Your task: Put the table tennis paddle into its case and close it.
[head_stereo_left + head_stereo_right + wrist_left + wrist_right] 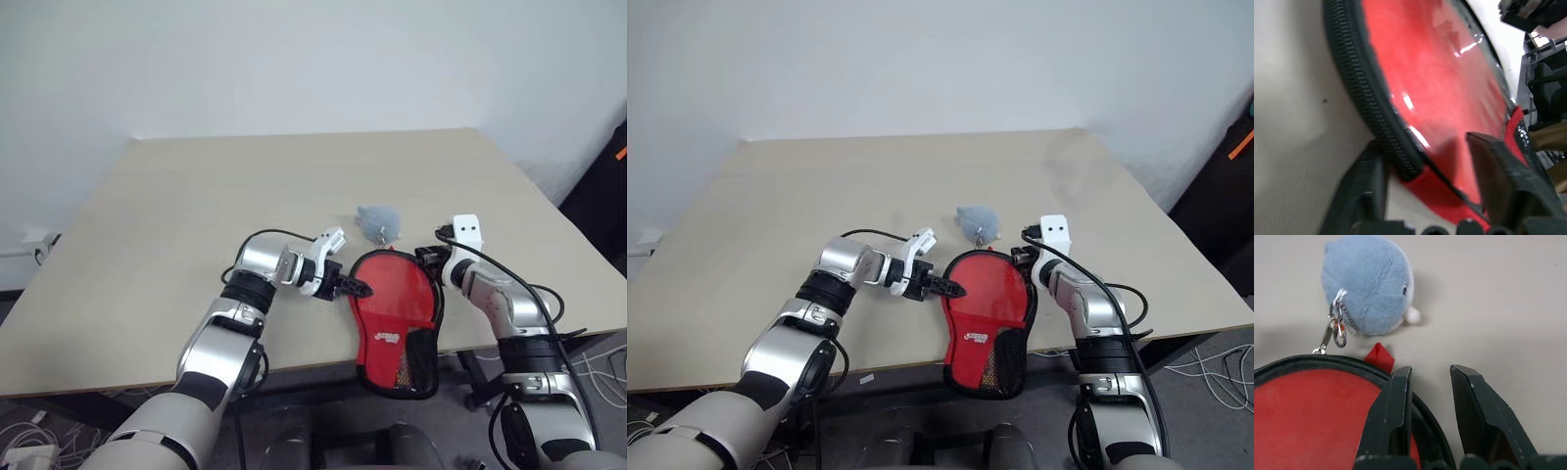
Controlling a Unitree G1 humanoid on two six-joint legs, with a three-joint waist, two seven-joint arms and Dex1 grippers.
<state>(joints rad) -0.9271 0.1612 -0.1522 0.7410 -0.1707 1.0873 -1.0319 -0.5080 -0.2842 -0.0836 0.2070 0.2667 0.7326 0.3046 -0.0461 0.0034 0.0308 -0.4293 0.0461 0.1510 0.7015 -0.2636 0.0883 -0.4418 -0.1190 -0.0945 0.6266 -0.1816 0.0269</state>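
Straddling case (393, 318) zip edge, left claw (355, 288) apart; right claw (1430, 416) apart at rim.

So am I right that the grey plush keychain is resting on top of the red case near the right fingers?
Not quite: the grey plush keychain lies on the table just beyond the red case, not on it, near the right fingers. The right wrist view shows this.

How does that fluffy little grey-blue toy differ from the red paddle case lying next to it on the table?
The plush toy is small, rounded and furry, grey-blue; the case is much larger, flat, red with a black zip edge and a black mesh end. The toy lies wholly on the table; the case's narrow end hangs over the table's near edge. The toy carries a metal clip; the case a small red tab. Both look soft.
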